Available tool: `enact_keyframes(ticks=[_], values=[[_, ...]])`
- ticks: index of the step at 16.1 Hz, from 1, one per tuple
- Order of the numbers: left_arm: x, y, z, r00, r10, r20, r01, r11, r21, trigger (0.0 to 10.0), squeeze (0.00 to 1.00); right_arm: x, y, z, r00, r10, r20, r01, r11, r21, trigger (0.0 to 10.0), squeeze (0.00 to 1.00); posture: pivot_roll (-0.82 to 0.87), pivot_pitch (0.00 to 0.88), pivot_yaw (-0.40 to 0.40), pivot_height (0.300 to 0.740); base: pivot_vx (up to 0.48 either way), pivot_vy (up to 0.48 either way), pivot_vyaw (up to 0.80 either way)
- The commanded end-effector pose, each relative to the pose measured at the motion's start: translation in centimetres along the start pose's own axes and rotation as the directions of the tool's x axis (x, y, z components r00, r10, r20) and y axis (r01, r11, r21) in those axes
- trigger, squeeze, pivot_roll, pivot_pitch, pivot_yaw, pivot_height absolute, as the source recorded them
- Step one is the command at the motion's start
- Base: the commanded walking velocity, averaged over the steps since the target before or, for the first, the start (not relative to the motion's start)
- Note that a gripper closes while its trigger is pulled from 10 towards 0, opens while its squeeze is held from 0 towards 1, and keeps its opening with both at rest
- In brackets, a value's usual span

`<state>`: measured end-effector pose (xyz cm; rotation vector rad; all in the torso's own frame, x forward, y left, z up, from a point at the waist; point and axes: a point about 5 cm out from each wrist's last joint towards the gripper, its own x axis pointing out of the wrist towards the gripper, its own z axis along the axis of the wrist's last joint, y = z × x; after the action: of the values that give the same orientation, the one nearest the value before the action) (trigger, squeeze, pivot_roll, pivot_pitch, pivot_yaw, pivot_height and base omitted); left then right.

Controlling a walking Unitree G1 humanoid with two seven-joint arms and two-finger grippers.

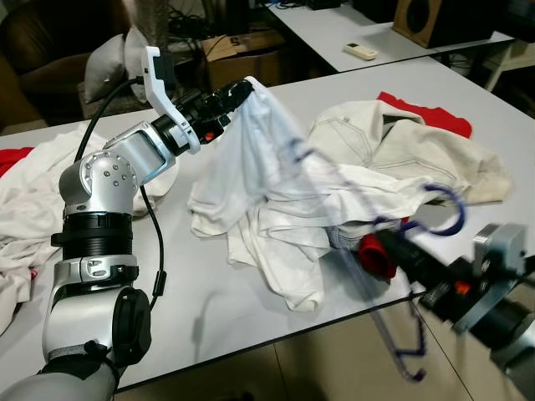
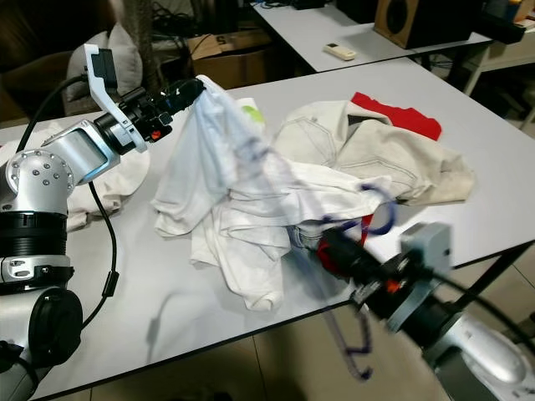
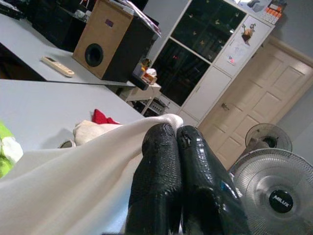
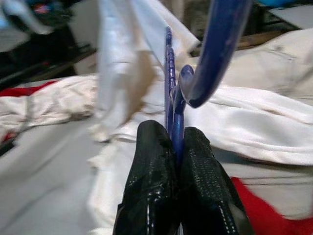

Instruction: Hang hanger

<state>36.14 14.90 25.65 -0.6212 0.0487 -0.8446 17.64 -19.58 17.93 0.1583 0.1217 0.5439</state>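
Fingers, left: the left gripper (image 1: 242, 90) has its two black fingers (image 3: 161, 171) pressed together on a fold of the white shirt (image 1: 251, 159) and lifts that fold above the table (image 1: 201, 309), at the far left of the pile.
Fingers, right: the right gripper (image 4: 178, 147) pinches the blue hanger (image 4: 171, 88) near its neck, between both fingers (image 4: 151, 166).
Hanger: it is in the air at the near right, over the near edge of the table. Its hook (image 1: 447, 209) curves to the right. One arm reaches up and left in front of the lifted shirt, the other drops below the table edge. It looks blurred in both eye views.
Shirt: one part hangs from the left gripper like a tent, the rest lies crumpled on the table.
Other clothes: a cream jacket (image 1: 401, 150) lies at the far right on a red cloth (image 1: 430, 117). More white cloth (image 1: 33, 192) lies at the far left.
Done: both grips seem firm, but the upper arm of the hanger seems to be still in front of the shirt cloth, though the blur makes this uncertain.
Left: I judge the hanger is not yet seated in the shoulders. The shirt must settle on both arms, and then the hook must go on some rail, which I cannot find in these views.
Stage: about the middle of the task.
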Motion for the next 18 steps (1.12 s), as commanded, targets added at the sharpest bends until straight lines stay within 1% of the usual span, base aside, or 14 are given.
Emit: enact_keyframes(ticks=[1, 2, 5, 7, 8, 10, 11, 12, 14, 16, 18], values=[[-0.1, -0.5, 0.6, 1.000, -0.024, 0.003, 0.023, 1.000, 0.021, 0.0, 0.00, 0.0, -0.4, 0.8, 0.999, -0.024, 0.044, 0.024, 1.000, -0.010, 10.0, 0.00, -0.08, 0.000, 0.095, 0.740, 0.000, 0.000, 0.00], [-0.1, -0.5, 0.5, 1.000, -0.024, -0.001, 0.024, 0.999, 0.023, 0.0, 0.00, -0.1, -0.1, 1.1, 0.998, 0.006, 0.060, -0.006, 1.000, -0.002, 10.0, 0.00, -0.08, 0.000, 0.094, 0.740, 0.000, 0.000, 0.00], [-0.1, -0.6, 0.5, 1.000, -0.025, -0.006, 0.025, 0.999, 0.020, 0.0, 0.00, 0.0, 0.8, 0.7, 0.996, 0.080, 0.036, -0.080, 0.997, 0.001, 10.0, 0.00, -0.08, 0.000, 0.093, 0.740, 0.000, 0.000, 0.00], [0.1, -0.6, 0.3, 1.000, -0.021, -0.014, 0.021, 1.000, 0.021, 0.0, 0.00, 0.0, 1.7, 0.6, 0.990, 0.136, 0.033, -0.137, 0.990, 0.025, 10.0, 0.00, -0.08, 0.000, 0.095, 0.740, 0.000, 0.000, 0.00], [0.1, -0.6, 0.2, 1.000, -0.020, -0.015, 0.020, 1.000, 0.022, 0.0, 0.00, 0.0, 1.7, 0.6, 0.989, 0.141, 0.034, -0.142, 0.989, 0.028, 10.0, 0.00, -0.08, 0.000, 0.095, 0.740, 0.000, 0.000, 0.00], [0.2, -0.2, 0.0, 0.999, 0.030, -0.024, -0.029, 0.998, 0.047, 0.0, 0.00, -0.3, 2.2, 0.7, 0.983, 0.181, 0.044, -0.183, 0.982, 0.044, 10.0, 0.00, -0.08, 0.000, 0.095, 0.740, 0.000, 0.000, 0.00], [0.2, 0.3, 0.1, 0.996, 0.088, -0.005, -0.088, 0.995, 0.054, 0.0, 0.00, -0.6, 2.6, 0.8, 0.976, 0.210, 0.050, -0.213, 0.975, 0.064, 10.0, 0.00, -0.08, 0.000, 0.095, 0.740, 0.000, 0.000, 0.00], [0.3, 0.5, 0.5, 0.995, 0.103, 0.019, -0.103, 0.994, 0.042, 0.0, 0.00, -0.7, 2.6, 0.5, 0.976, 0.218, 0.026, -0.219, 0.974, 0.065, 10.0, 0.00, -0.08, 0.000, 0.096, 0.740, 0.000, 0.000, 0.00], [0.4, 0.4, 1.3, 0.993, 0.102, 0.057, -0.103, 0.995, 0.013, 0.0, 0.00, -0.9, 2.4, -0.2, 0.980, 0.196, -0.033, -0.194, 0.979, 0.057, 10.0, 0.00, -0.08, 0.000, 0.097, 0.740, 0.000, 0.000, 0.00], [0.5, 0.0, 1.7, 0.995, 0.081, 0.064, -0.082, 0.997, 0.014, 0.0, 0.00, -1.1, 2.3, -0.7, 0.981, 0.179, -0.076, -0.175, 0.983, 0.054, 10.0, 0.00, -0.08, 0.000, 0.099, 0.740, 0.000, 0.000, 0.00], [0.7, -0.2, 2.0, 0.994, 0.082, 0.072, -0.083, 0.996, 0.018, 0.0, 0.00, -1.6, 2.6, -1.0, 0.971, 0.209, -0.112, -0.204, 0.977, 0.062, 10.0, 0.00, -0.08, 0.000, 0.099, 0.740, 0.000, 0.000, 0.00]])
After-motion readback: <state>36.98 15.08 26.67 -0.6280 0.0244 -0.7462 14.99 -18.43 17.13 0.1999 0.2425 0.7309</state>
